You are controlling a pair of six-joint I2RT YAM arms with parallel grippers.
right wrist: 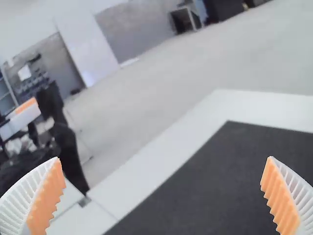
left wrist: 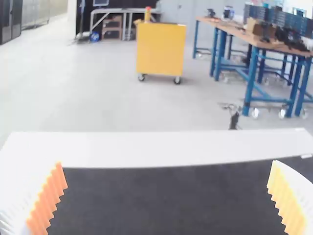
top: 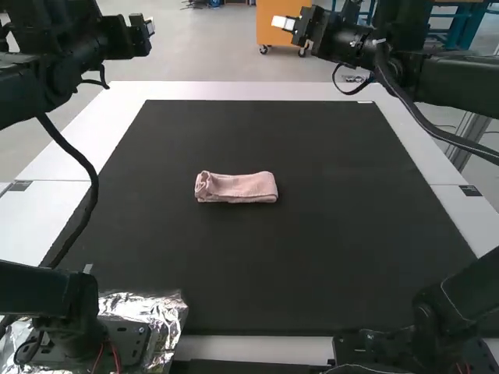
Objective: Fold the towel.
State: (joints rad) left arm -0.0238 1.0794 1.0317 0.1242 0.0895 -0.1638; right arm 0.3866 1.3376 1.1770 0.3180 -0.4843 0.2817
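We find the pink towel (top: 236, 188) just above the centre of the high view, lying crosswise on the black mat (top: 335, 257). It is folded down to a short, narrow strip, with the layers showing as a rounded, curled edge at its left end and a plainer edge at its right. From this height we can't quite count the layers, and the left end may be a little looser than the rest.

The left gripper (left wrist: 167, 163) is up at the upper left of the high view, its jaws spread wide with nothing between them. The right gripper (right wrist: 164, 159) is near the top of the high view, right of centre, and it too has its jaws wide apart and empty. Both are well apart from the towel.

We judge the folding to be done, or very nearly so; at most the left end might want a light press or tidy. The cloth should be light, soft and limp, with enough nap to grip the pads rather than slide. Nothing about it looks fragile, but the fold is only as firm as its layers. If we do take hold, we'd want the whole stack at mid-length, across its narrow width, pinched gently; catching only the top layer at one end could open the strip again.
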